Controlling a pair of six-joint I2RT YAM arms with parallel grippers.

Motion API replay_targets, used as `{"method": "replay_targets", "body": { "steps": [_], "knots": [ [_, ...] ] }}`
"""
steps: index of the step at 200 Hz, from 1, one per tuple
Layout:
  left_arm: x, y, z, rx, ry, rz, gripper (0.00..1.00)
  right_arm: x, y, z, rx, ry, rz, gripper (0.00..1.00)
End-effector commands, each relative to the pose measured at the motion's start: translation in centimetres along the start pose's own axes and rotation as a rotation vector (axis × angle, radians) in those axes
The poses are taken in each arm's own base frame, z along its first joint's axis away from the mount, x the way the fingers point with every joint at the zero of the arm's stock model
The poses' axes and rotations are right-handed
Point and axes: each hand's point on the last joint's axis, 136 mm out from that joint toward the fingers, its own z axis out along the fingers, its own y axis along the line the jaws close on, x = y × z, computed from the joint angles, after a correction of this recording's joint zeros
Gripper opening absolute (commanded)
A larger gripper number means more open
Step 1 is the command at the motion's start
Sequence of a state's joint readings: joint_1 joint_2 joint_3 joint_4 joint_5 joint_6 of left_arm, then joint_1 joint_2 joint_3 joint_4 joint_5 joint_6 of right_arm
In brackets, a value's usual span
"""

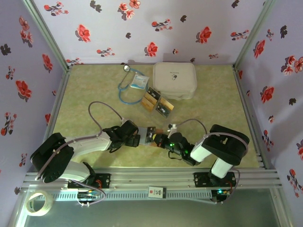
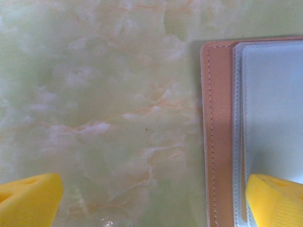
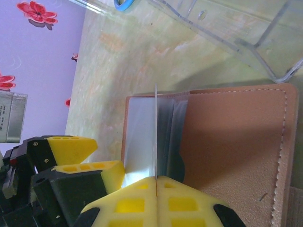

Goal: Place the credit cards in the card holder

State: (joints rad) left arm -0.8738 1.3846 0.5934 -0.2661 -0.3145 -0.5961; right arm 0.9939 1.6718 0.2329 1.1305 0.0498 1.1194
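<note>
The pinkish-brown card holder (image 1: 150,134) lies open on the table between my two grippers, its clear pockets (image 2: 270,109) facing up. My left gripper (image 1: 137,138) is open and straddles the holder's left edge (image 2: 220,132): one yellow fingertip (image 2: 277,198) is over a pocket and the other (image 2: 28,201) is over bare table. My right gripper (image 3: 155,182) is shut on a thin credit card (image 3: 155,132), seen edge-on and standing among the fanned pockets of the holder (image 3: 236,142). Several more black and gold credit cards (image 1: 157,101) lie farther back.
A large white rounded case (image 1: 174,79) stands at the back, with a white-blue packet (image 1: 139,81) and a blue stethoscope (image 1: 127,87) to its left. A clear plastic stand (image 3: 236,33) sits just beyond the holder. A tape roll (image 1: 38,202) lies off the table's near left corner.
</note>
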Motion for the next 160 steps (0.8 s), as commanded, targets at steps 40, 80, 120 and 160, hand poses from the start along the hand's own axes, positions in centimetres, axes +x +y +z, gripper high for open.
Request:
{"method": "replay_targets", "body": {
  "steps": [40, 80, 120, 160],
  "knots": [
    [1.5, 2.0, 0.4, -0.086, 0.039, 0.015, 1.0, -0.2, 0.3, 0.2, -0.05, -0.047, 0.039, 0.0],
    [1.5, 2.0, 0.4, -0.085, 0.036, 0.014, 1.0, 0.2, -0.2, 0.4, -0.057, -0.048, 0.065, 0.0],
    [1.5, 2.0, 0.3, -0.084, 0.034, 0.011, 1.0, 0.4, -0.6, 0.1, -0.041, -0.06, 0.064, 0.0],
    [1.6, 2.0, 0.4, -0.084, 0.036, 0.015, 1.0, 0.4, -1.7, -0.5, -0.004, -0.084, 0.07, 0.0]
  ]
}}
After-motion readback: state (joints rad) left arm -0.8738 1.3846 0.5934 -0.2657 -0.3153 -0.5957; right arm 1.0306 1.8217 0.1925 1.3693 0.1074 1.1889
